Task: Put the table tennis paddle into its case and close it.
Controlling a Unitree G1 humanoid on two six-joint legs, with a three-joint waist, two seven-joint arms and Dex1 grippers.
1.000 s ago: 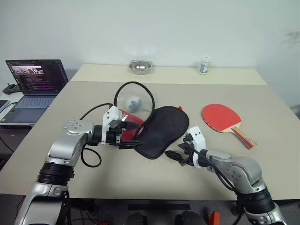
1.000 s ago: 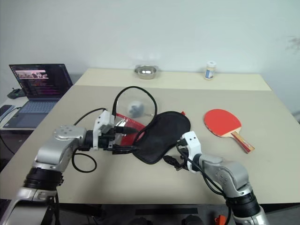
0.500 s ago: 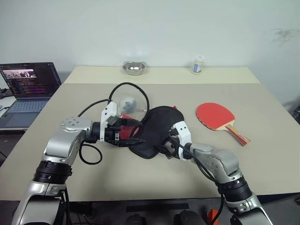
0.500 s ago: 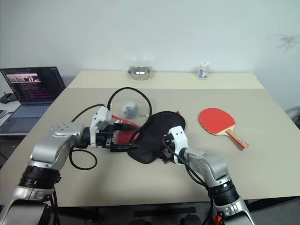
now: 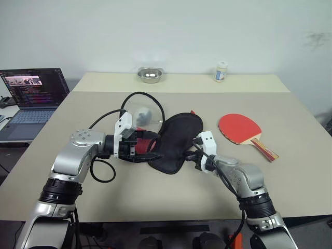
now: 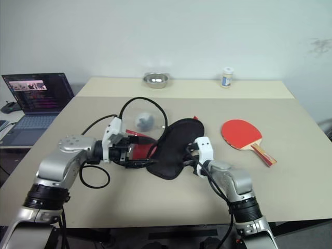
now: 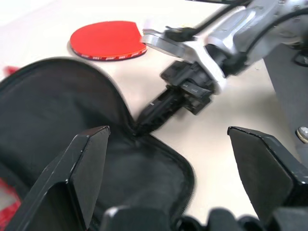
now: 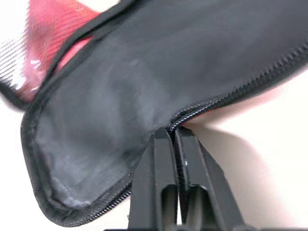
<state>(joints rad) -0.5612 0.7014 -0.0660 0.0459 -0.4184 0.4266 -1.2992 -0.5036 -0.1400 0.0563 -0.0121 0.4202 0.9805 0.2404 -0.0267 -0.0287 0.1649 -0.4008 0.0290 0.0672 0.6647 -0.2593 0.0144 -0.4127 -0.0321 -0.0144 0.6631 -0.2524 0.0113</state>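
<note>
Two arms meet at the case point(image 5: 174, 141), which lies unzipped near the middle of your worktop point(image 5: 155, 192). Its black flap is spread open toward your right arm, and its clear side with the red insert stands up behind your left tool point(image 5: 140, 154).

Your right tool point(image 8: 174, 137) is clenched, its two black fingers pressed together on the zipper edge of the case's black flap, at the edge nearest the paddle. In the left wrist view you can see those same fingers reaching down to the rim of the flap.

Your left tool is released, its fingers point(image 7: 86, 163) spread wide on either side of the case's narrow end; you cannot tell from the pictures whether they touch the fabric.

Off to the right, well apart from the case, the table tennis paddle point(image 5: 239, 127) lies flat on the worktop, red face up, its handle pointing toward the worktop's near right side.

At the far edge sit a metal bowl point(image 5: 149, 75) and a small white bottle point(image 5: 221, 72). A laptop point(image 5: 32, 95) stands open on a side desk to your left.
</note>
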